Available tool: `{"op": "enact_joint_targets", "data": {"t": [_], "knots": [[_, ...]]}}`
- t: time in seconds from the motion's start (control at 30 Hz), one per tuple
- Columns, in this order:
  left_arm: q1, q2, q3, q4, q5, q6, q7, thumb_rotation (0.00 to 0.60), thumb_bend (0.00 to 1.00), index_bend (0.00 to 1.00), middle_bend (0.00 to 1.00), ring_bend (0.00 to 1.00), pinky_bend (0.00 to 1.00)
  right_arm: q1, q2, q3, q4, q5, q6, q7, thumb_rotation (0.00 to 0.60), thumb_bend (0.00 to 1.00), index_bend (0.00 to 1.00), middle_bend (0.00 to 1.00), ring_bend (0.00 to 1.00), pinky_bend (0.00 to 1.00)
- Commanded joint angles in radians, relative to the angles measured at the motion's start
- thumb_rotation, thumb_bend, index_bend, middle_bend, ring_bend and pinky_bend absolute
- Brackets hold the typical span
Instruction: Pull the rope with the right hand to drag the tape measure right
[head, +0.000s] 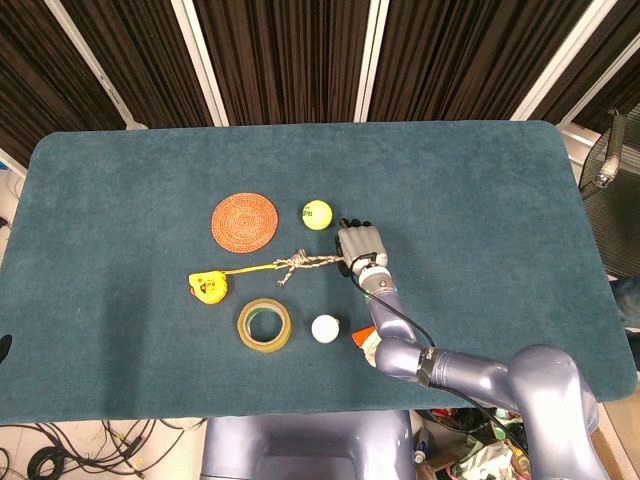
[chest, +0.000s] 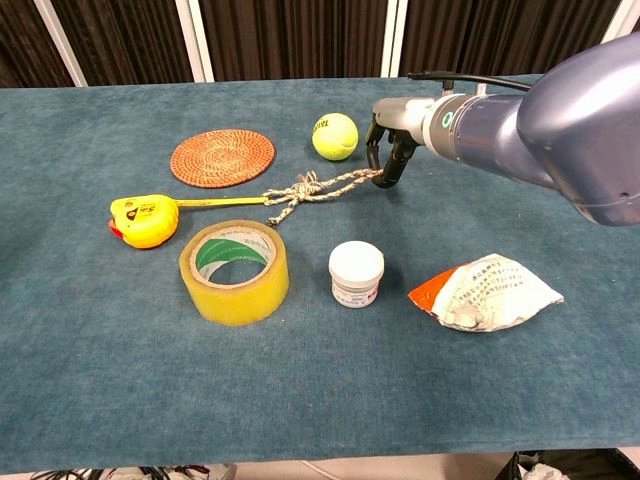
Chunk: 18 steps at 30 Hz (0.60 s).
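The yellow tape measure (head: 206, 286) (chest: 145, 221) lies left of the table's centre, with its tape drawn out to the right. A knotted beige rope (head: 298, 264) (chest: 318, 186) is tied to the tape's end and runs right. My right hand (head: 360, 245) (chest: 390, 150) is at the rope's right end, fingers curled down around it, gripping it just right of the tennis ball. The rope looks nearly straight between knot and hand. Only a dark tip of my left hand appears, at the left edge of the head view.
A woven round coaster (head: 244, 221) (chest: 222, 157) and a yellow tennis ball (head: 317, 214) (chest: 334, 136) sit behind the rope. In front of it are a roll of yellow tape (head: 264, 325) (chest: 234, 271), a small white jar (head: 326, 328) (chest: 356, 273) and a crumpled packet (chest: 485, 292).
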Motion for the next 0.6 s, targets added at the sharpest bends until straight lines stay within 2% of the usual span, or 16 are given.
{"op": "enact_joint_targets", "data": {"t": [0.03,0.6], "knots": [[0.001,0.000,0.000,0.000,0.000,0.002,0.001,0.600,0.31,0.08,0.00,0.00,0.00,0.001,0.001,-0.001,-0.001,0.002,0.000,-0.001,0.600,0.50,0.72,0.11,0.13,0.17],[0.000,-0.002,0.000,-0.002,0.001,0.003,0.002,0.600,0.31,0.08,0.00,0.00,0.00,-0.006,0.019,0.001,-0.028,0.000,0.018,0.008,0.600,0.50,0.72,0.11,0.13,0.17]]}}
